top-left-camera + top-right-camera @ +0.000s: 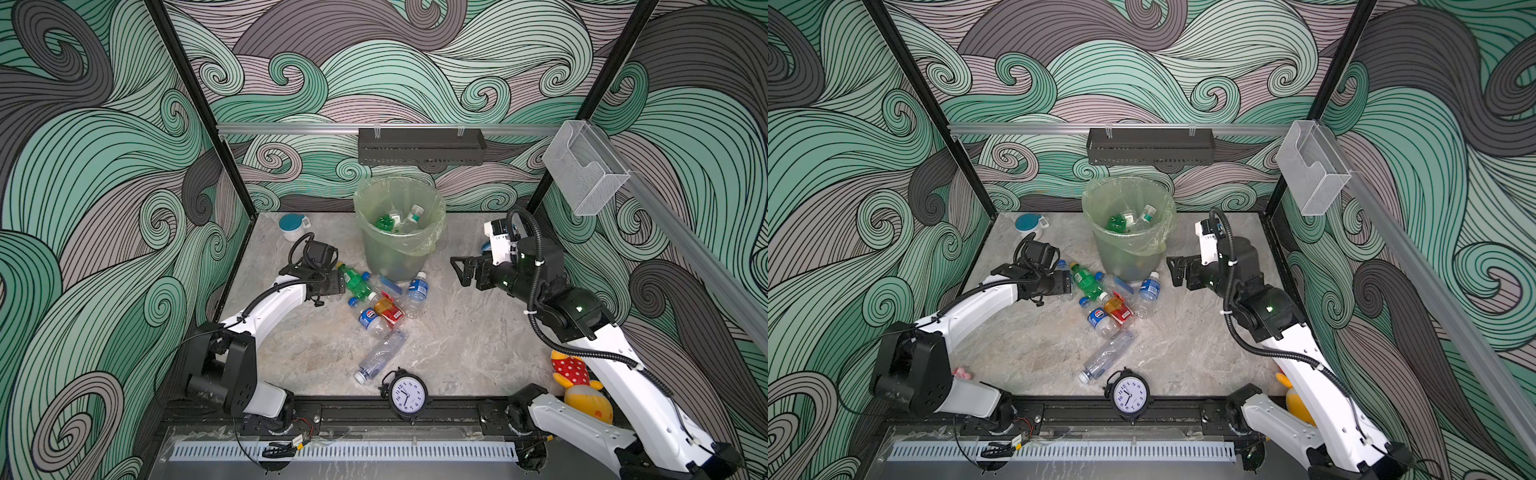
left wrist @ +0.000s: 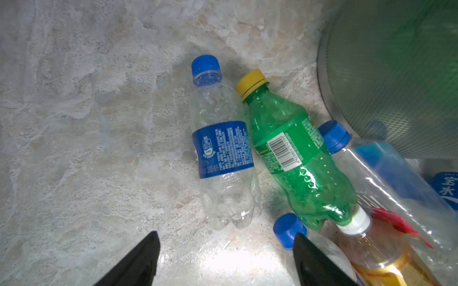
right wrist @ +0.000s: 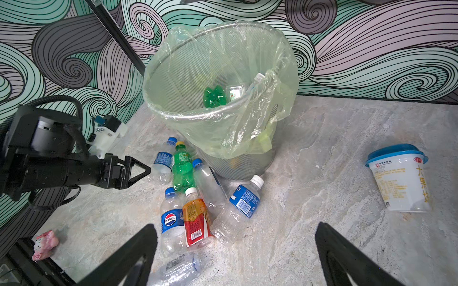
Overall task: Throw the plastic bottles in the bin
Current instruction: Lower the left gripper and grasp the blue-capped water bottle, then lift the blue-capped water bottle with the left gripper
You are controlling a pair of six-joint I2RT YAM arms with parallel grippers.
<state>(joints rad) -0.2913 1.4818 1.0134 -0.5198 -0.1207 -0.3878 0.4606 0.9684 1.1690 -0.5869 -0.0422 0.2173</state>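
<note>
Several plastic bottles lie in a heap in front of the bin (image 1: 390, 257), a grey mesh bucket with a pale green bag. Among them are a green one (image 1: 357, 282), a red-labelled amber one (image 1: 388, 309) and a long clear one (image 1: 380, 355). More bottles (image 3: 214, 96) lie inside the bin. My left gripper (image 2: 226, 236) is low and open over bare table. The base of a clear blue-labelled bottle (image 2: 223, 148) lies just ahead of it, and a blue cap (image 2: 288, 229) is beside one finger. My right gripper (image 3: 235, 225) hangs open and empty to the right of the bin.
A white teal-lidded cup (image 1: 293, 226) stands at the back left and a white blue-lidded tub (image 3: 399, 178) behind the right arm. An alarm clock (image 1: 407, 395) sits at the front edge, a plush toy (image 1: 582, 386) at the front right and a small pink toy (image 3: 45, 244) at the front left.
</note>
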